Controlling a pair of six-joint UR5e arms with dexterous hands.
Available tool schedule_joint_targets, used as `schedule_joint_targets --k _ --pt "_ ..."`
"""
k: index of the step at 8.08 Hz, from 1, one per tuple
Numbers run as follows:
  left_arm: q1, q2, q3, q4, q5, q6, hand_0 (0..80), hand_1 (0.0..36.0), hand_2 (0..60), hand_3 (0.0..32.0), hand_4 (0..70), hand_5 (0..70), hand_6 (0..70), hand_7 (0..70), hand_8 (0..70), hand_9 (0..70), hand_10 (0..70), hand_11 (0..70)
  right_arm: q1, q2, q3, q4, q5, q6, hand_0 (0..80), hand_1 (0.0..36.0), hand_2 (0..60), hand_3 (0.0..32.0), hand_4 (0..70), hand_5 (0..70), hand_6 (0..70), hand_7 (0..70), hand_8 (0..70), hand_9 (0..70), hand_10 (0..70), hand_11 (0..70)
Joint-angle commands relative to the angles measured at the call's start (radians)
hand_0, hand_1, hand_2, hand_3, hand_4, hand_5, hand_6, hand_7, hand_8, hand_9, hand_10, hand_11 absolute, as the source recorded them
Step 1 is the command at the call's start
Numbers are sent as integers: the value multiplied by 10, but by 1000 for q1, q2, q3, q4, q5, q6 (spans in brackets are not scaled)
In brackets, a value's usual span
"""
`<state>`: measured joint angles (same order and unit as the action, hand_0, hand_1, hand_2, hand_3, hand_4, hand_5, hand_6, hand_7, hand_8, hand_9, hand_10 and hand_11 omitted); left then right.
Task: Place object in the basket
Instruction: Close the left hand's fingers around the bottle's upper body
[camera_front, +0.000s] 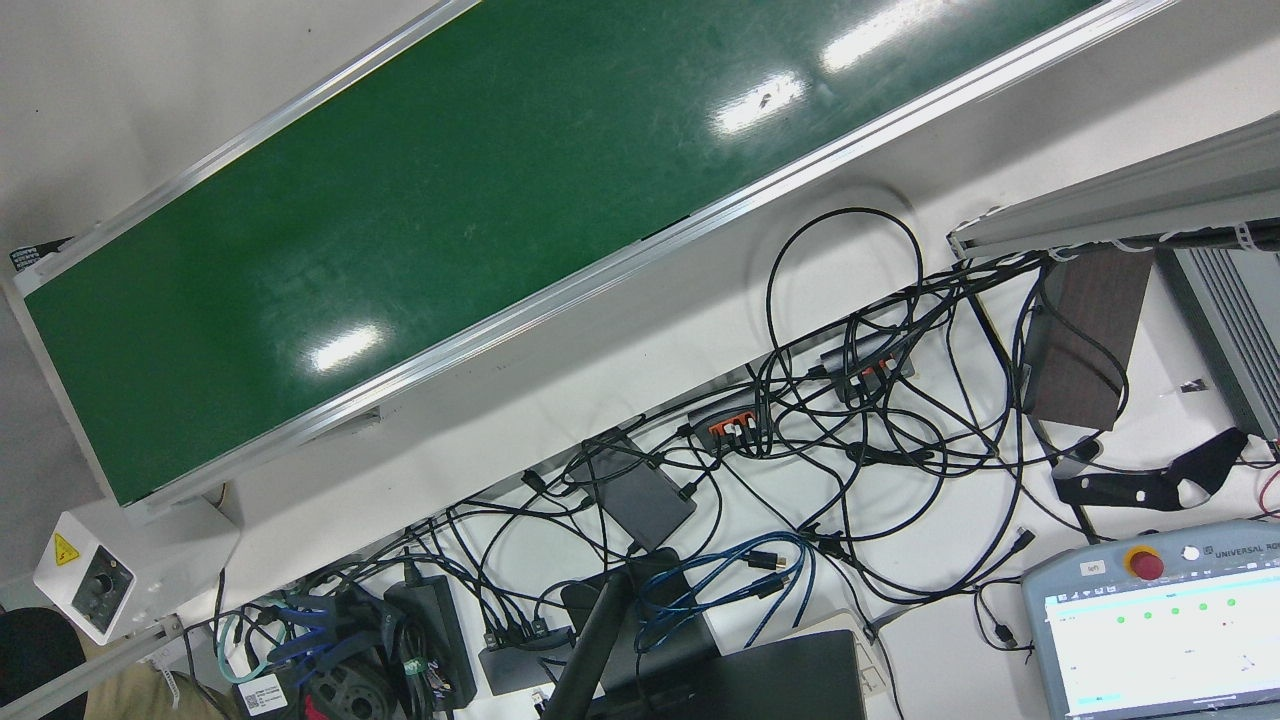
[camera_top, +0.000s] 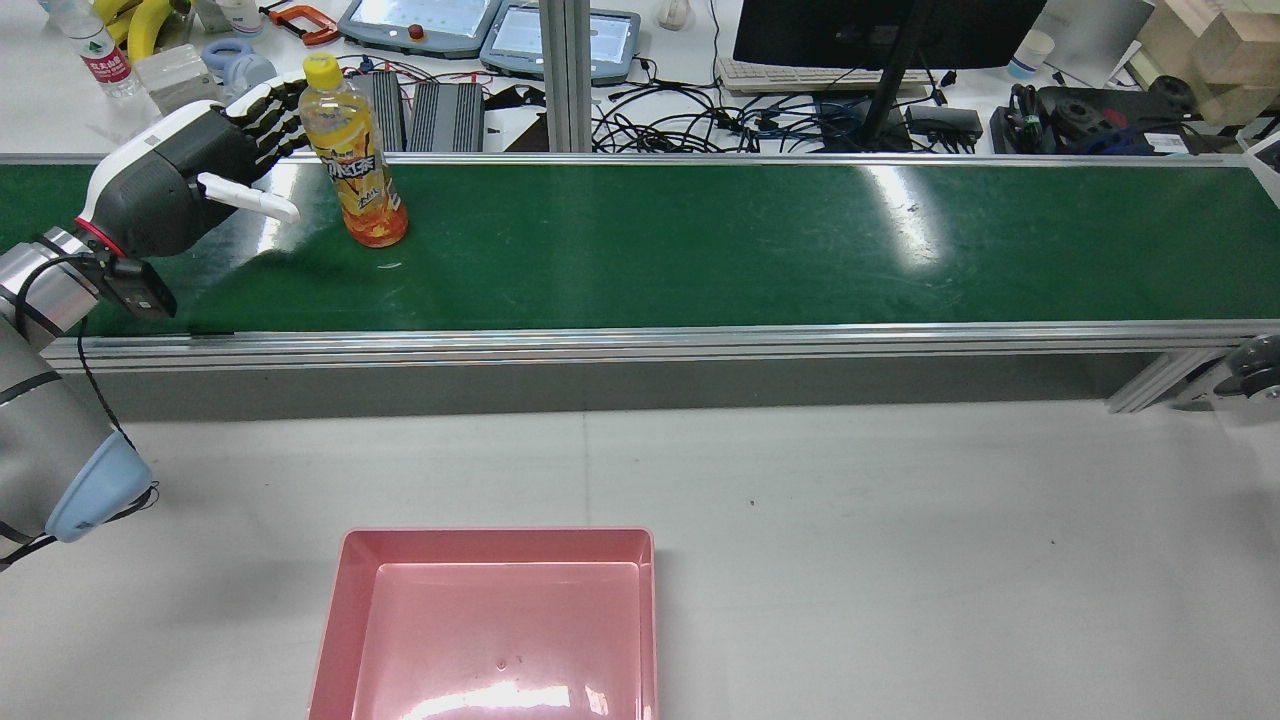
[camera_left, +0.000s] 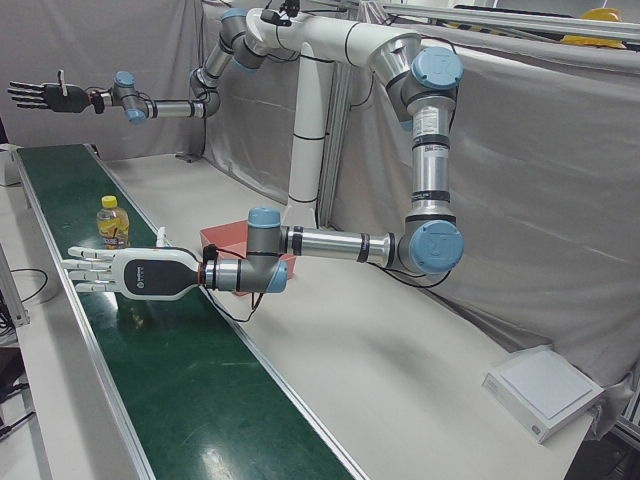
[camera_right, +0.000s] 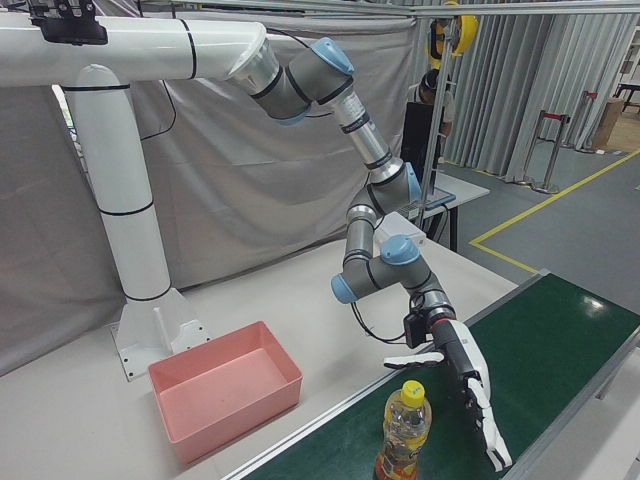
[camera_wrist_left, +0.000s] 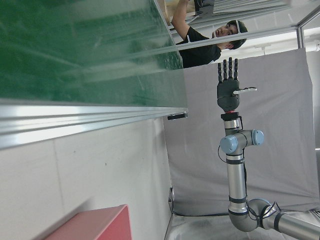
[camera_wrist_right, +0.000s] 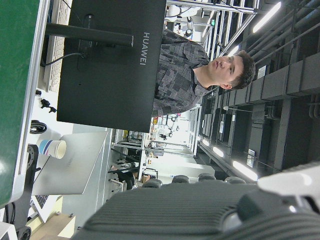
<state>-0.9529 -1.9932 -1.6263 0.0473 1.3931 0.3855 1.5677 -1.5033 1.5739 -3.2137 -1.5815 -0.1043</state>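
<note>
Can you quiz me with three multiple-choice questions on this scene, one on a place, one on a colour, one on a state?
1. Where does the yellow-capped juice bottle stand?
A. in the basket
B. on the green conveyor belt
C. on the white table
2. What colour is the basket?
A. pink
B. blue
C. grey
3. How is the left robot hand?
A. shut on the bottle
B. shut on nothing
C. open beside the bottle

Answers:
1 B: the bottle is upright on the belt.
2 A: pink walls and floor, nothing inside.
3 C: the fingers are spread, beside the bottle without closing on it.
</note>
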Motion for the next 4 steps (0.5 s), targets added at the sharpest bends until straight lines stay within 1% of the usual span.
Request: schedule_joint_targets --k 1,2,3,4 --pt "8 -6 2 19 0 -22 572 182 0 2 4 168 0 68 50 34 27 61 0 0 0 0 0 0 0 0 0 0 0 0 0 0 0 0 0 0" --pt "8 -6 0 19 0 -25 579 185 0 2 4 171 0 67 48 30 25 59 0 0 0 0 0 0 0 0 0 0 0 0 0 0 0 0 0 0" --pt "9 -7 0 20 -2 -49 581 185 0 0 3 174 0 65 46 27 22 55 0 0 0 0 0 0 0 0 0 0 0 0 0 0 0 0 0 0" --pt "10 -9 0 22 -3 -60 589 192 0 6 3 178 0 68 46 26 22 55 0 0 0 -1 0 0 0 0 0 0 0 0 0 0 0 0 0 0"
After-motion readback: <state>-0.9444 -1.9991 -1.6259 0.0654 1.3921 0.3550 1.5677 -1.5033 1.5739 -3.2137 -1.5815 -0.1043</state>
